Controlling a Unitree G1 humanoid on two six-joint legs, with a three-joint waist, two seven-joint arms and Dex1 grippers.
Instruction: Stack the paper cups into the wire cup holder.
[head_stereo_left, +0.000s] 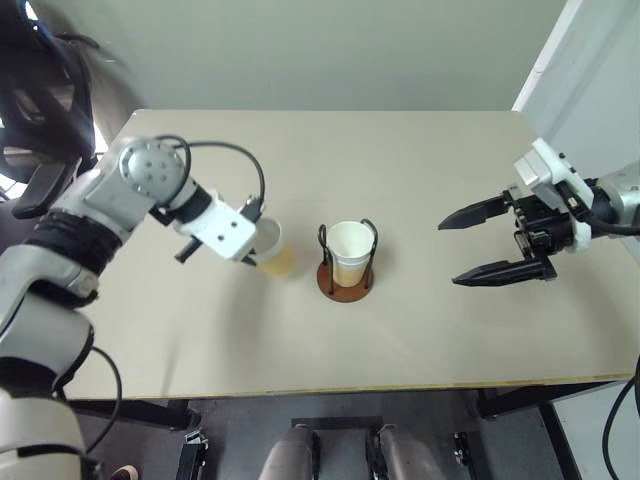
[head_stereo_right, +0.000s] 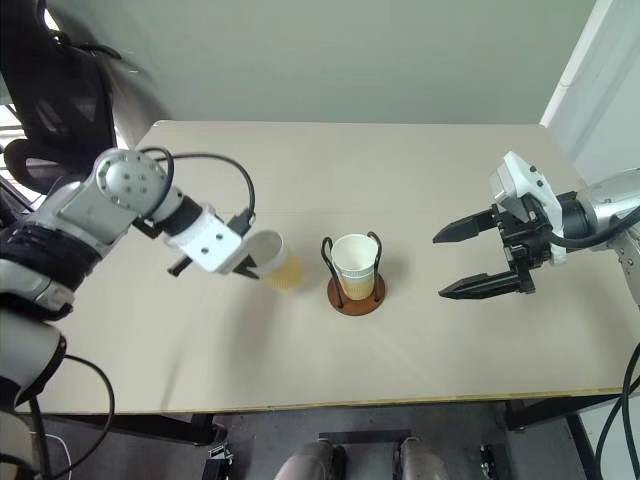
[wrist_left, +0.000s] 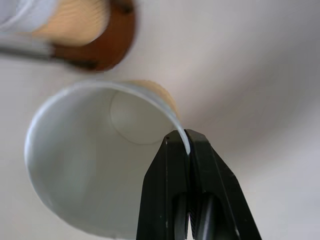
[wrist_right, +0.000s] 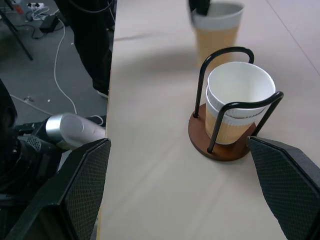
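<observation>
- The left gripper (wrist_left: 189, 145) has its black fingers pinched on the rim of a paper cup (head_stereo_left: 276, 250), holding it tilted just left of the wire cup holder (head_stereo_left: 345, 278).
- That holder stands mid-table (head_stereo_left: 420, 170) with two nested cups (wrist_right: 239, 100) inside.
- The right gripper (head_stereo_left: 478, 243) hangs well right, fingers spread wide, holding nothing.
</observation>
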